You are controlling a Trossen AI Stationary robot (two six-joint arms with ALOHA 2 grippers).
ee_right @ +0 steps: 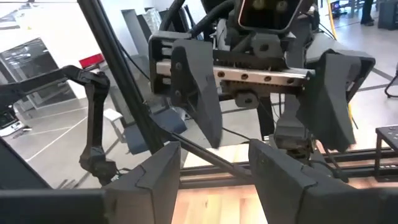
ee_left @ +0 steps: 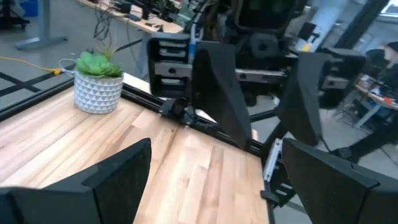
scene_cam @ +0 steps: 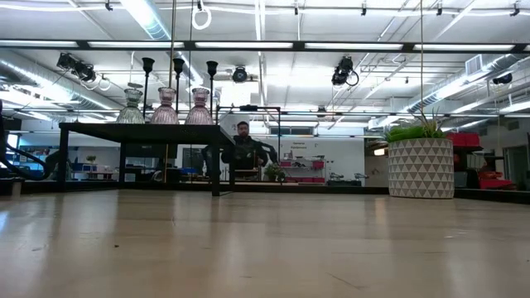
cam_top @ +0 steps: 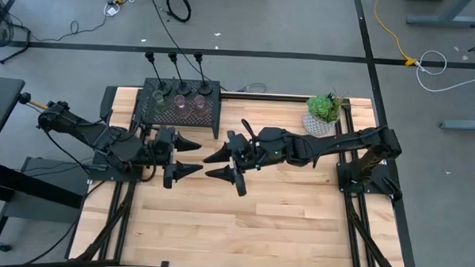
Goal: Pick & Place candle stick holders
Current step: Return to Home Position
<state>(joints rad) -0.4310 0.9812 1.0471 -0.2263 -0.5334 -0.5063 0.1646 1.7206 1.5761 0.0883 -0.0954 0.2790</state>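
**Both arms high at mid-worktop, six holders on the mesh shelf**

The wooden worktop (cam_top: 242,221) fills the middle of the high view. The two dark arms are held high over it and face each other near its centre. The left gripper (cam_top: 198,158) reaches in from the left side, its jaws spread wide and holding nothing. The right gripper (cam_top: 206,166) comes in from the right side, its jaws likewise apart and empty. The fingertips of the two grippers are just beside one another, and from above it is hard to say whether any of them touch. Each wrist view looks straight at the other arm's parted fingers.

The black mesh shelf (cam_top: 182,122) stands at the far edge of the worktop, left of centre. The green plant in its white patterned pot (cam_top: 323,121) sits near the far right corner, well apart from the shelf.

All the candle stick holders stand on top of the shelf in two rows. The three black candle stick holders (scene_cam: 178,79), thin-stemmed, form the row farther from the arms. The nearer row holds the pale green glass holder (scene_cam: 132,108) at the left end and the two pinkish glass holders (scene_cam: 166,106) beside it.

In the low view, a person (scene_cam: 242,141) sits in the room beyond the shelf.
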